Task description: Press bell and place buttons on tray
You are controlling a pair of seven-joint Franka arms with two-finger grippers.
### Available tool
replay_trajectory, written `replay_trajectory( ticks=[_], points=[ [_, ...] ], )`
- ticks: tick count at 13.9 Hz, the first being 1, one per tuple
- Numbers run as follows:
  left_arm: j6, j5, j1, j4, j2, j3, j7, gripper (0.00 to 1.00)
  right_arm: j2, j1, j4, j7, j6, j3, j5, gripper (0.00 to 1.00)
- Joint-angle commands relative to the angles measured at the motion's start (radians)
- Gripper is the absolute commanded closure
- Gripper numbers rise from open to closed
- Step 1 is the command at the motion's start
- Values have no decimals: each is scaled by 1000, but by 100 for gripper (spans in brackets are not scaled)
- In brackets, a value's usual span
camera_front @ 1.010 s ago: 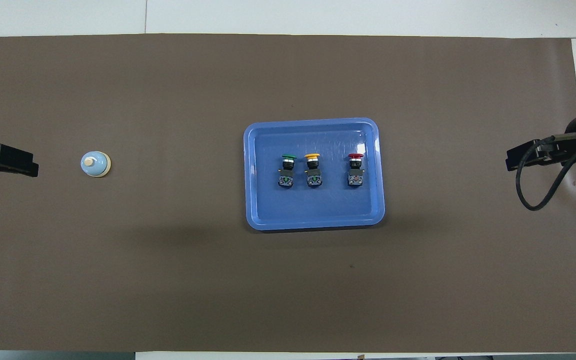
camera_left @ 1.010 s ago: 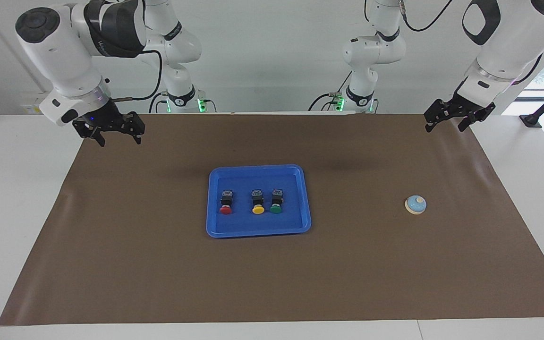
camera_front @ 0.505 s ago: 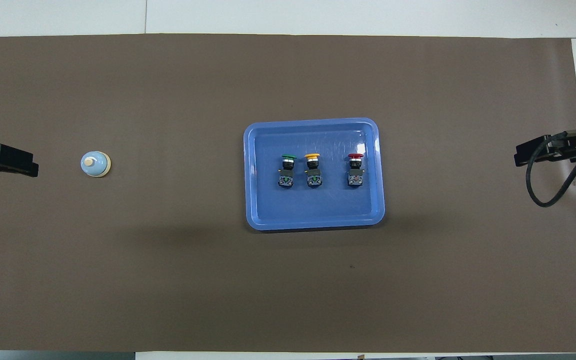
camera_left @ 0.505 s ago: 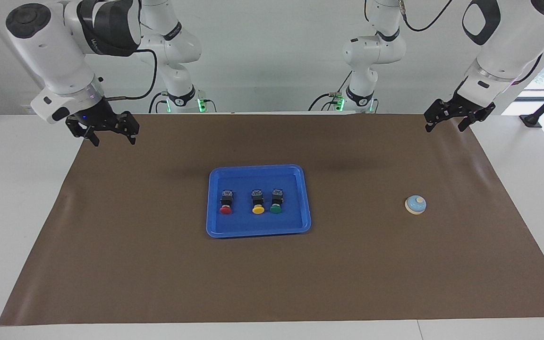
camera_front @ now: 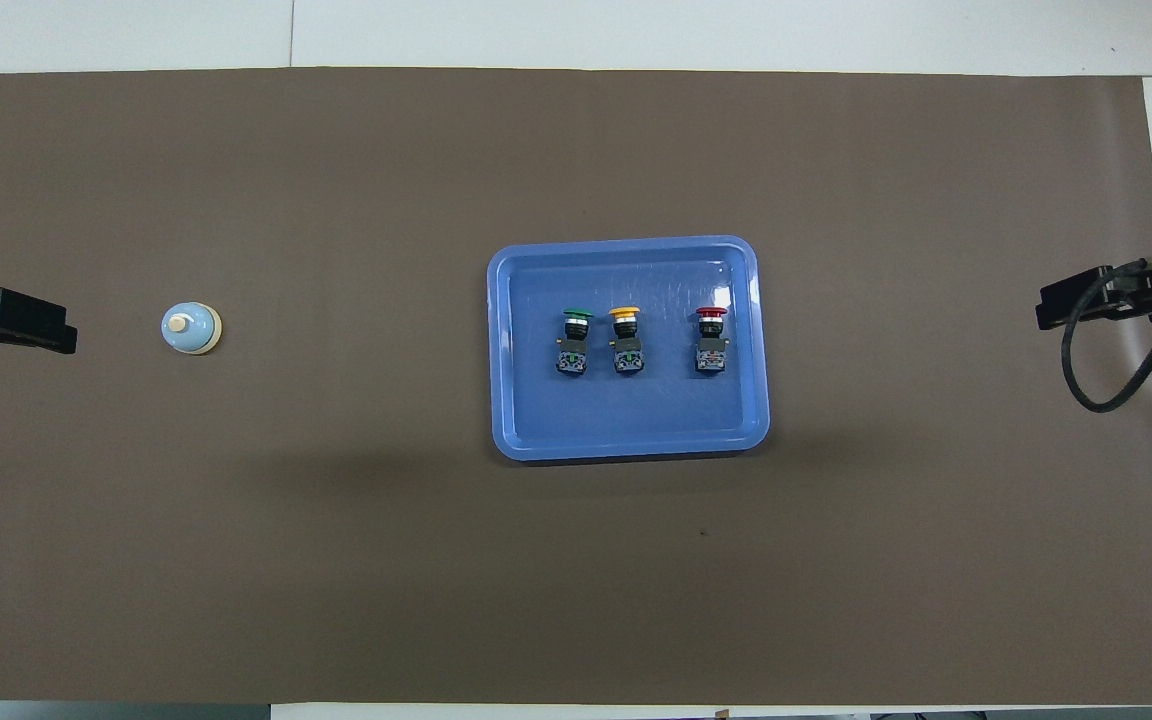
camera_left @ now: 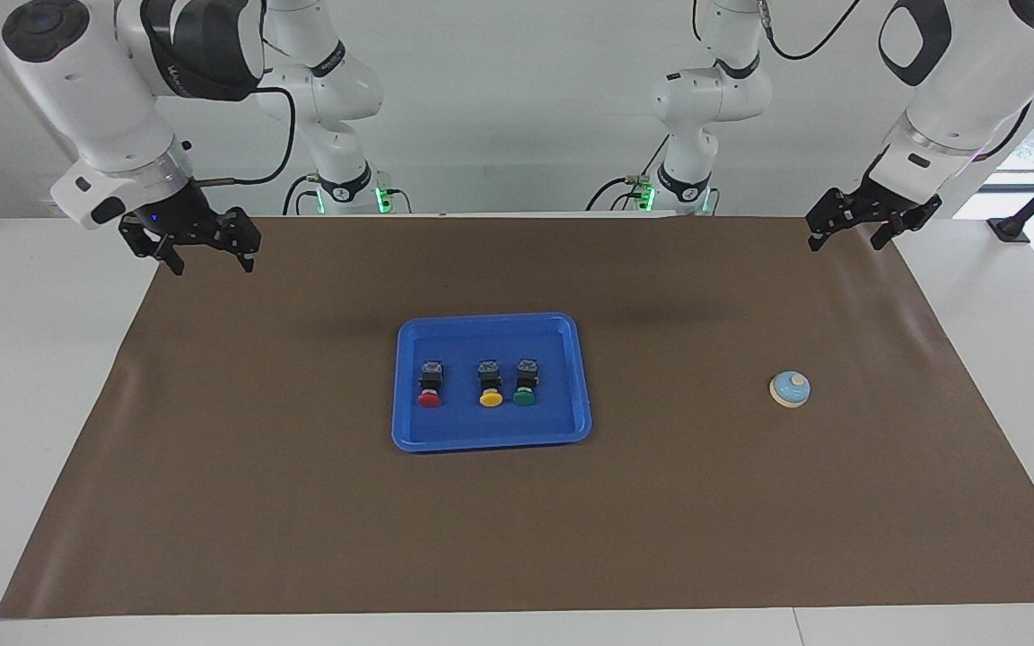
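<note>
The blue tray sits mid-table and also shows in the overhead view. Three buttons lie in it in a row: red, yellow and green. In the overhead view they are green, yellow and red from left to right. The light-blue bell stands alone toward the left arm's end. My right gripper hangs open and empty over the mat's edge at the right arm's end. My left gripper waits open and empty over the mat's edge at the left arm's end.
A brown mat covers most of the white table. Nothing else lies on it. The arms' bases stand along the table's edge at the robots' end.
My right gripper has pulled back toward the right arm's end of the table, away from the tray, and risen a little. The left arm, tray, buttons and bell have not moved.
</note>
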Motion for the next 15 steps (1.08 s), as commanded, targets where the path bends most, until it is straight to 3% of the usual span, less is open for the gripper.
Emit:
replay_trajectory(
  ticks=[1,15],
  points=[
    [-13,2,-1,-12,-20,1,-9,0,-6,-18,4,-13,-12,12,-4,0],
    [-13,2,-1,-12,-20,1,-9,0,-11,-14,-5,-11,-13,14,-4,0]
  ],
)
